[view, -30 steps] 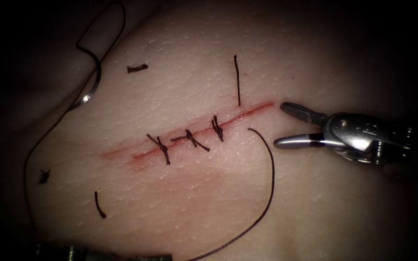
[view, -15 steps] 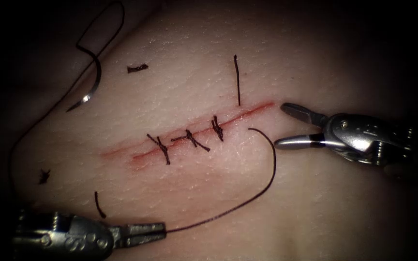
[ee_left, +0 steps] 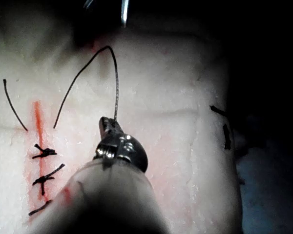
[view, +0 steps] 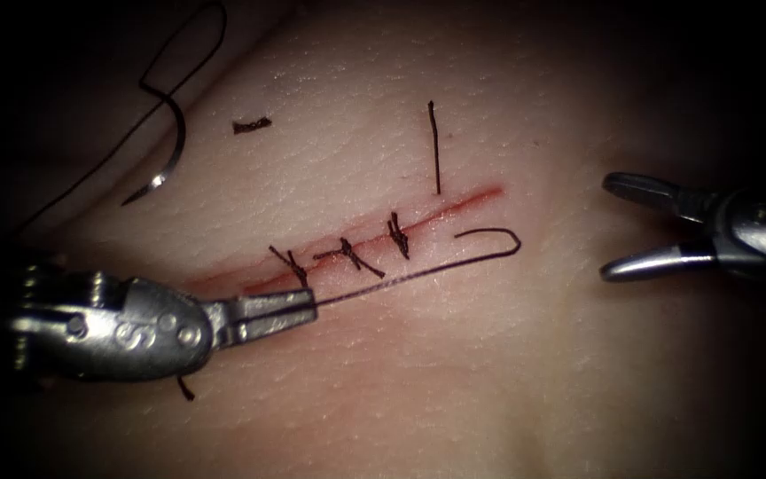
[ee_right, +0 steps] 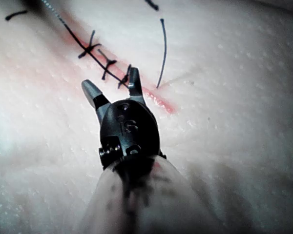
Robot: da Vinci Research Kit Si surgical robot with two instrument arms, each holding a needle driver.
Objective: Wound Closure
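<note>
Left pincer [view: 299, 309] clamped shut on the thread [view: 401, 275], just near of the cut [view: 356, 244] toward its left end, tips almost touching the leftmost stitch [view: 293, 270]. From those tips, thread running right along the near side of the cut, then hooking back in a small loop to where it enters the skin beside the cut's right end. Same grip seen in the left wrist view: pincer [ee_left: 107, 124] closed on the thread [ee_left: 116, 87], which arches away over the tissue [ee_left: 176, 146]. Right pincer [view: 618, 226] wide open, holding nothing, touching nothing, hovering to the right of the cut, well apart from the thread's loop; in the right wrist view, the open pincer [ee_right: 112, 85] seen over the tissue with the cut [ee_right: 156, 100] beyond. Needle [view: 166, 164] free on the tissue [view: 489, 372] at far left, well apart from both tools, not in the tissue as far as can be told, thread trailing from its far end in a loop. Three knotted stitches across the cut. Cut ends [view: 251, 125] lying loose on the far side, one longer strand [view: 434, 146] standing by the cut's right end. Faint red fluid [view: 223, 284] along the cut's left part.
</note>
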